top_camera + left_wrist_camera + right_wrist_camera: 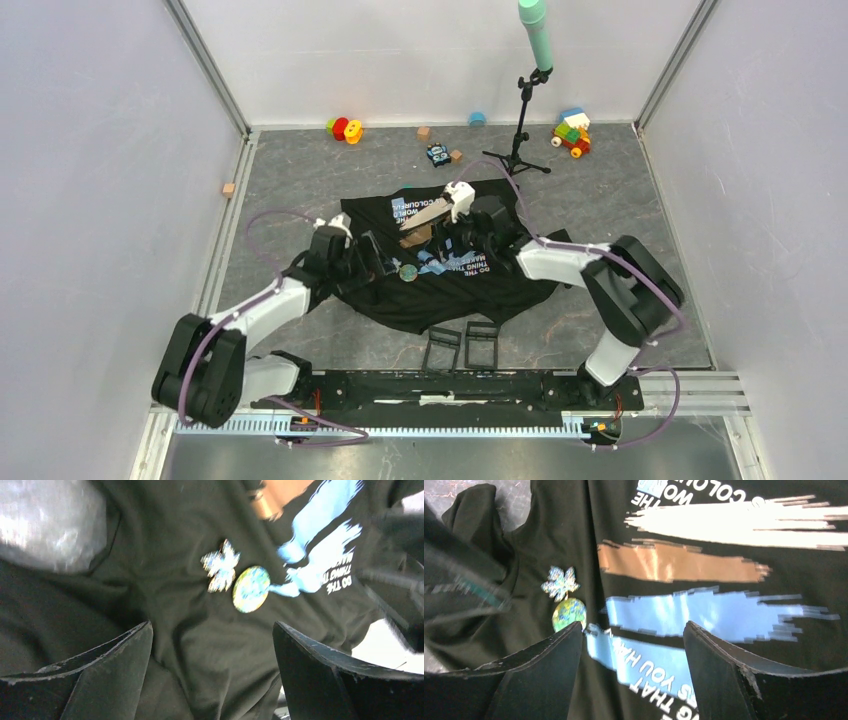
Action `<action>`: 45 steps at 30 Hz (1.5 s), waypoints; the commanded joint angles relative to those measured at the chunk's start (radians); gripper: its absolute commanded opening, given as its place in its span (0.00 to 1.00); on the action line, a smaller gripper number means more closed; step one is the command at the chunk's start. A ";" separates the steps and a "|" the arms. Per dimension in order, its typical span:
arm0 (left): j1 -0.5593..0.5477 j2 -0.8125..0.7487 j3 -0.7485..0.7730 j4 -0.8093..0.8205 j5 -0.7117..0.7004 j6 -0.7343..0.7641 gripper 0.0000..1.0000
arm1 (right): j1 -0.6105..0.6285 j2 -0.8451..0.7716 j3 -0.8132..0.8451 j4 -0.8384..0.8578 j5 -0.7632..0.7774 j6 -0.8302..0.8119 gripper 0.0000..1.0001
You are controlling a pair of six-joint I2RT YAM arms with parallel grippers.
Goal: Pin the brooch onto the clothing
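I am working in a robot test cell, a lab set-up. Plain white panels [100,150] in aluminium posts [207,65] box in a grey stone-patterned tabletop [290,180]. Well beyond my jaws stand a tripod stand [526,120] with a teal foam tip and scattered toy blocks [572,132]. Behind the jaws runs the black mounting rail [450,385].

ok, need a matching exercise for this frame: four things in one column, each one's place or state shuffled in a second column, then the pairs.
Things:
1. round brooch
2. T-shirt
3. left gripper
4. green microphone

Places or states:
A. upright near the far edge of the table
B. open, holding nothing
C. spread on the grey table top
D. lying on black cloth beside a sparkly leaf-shaped pin

Pairs: 1-D, 2-C, 3-B, 4-A
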 commanded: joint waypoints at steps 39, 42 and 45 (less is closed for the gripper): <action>0.245 -0.168 0.392 -0.381 0.091 0.194 1.00 | -0.313 -0.216 0.135 -0.284 0.108 -0.054 0.98; 0.262 -0.205 0.487 -0.404 0.011 0.268 1.00 | -0.346 -0.413 0.082 -0.387 0.269 -0.080 0.98; 0.263 -0.263 0.563 -0.387 -0.102 0.333 1.00 | -0.347 -0.609 0.028 -0.423 0.434 -0.116 0.98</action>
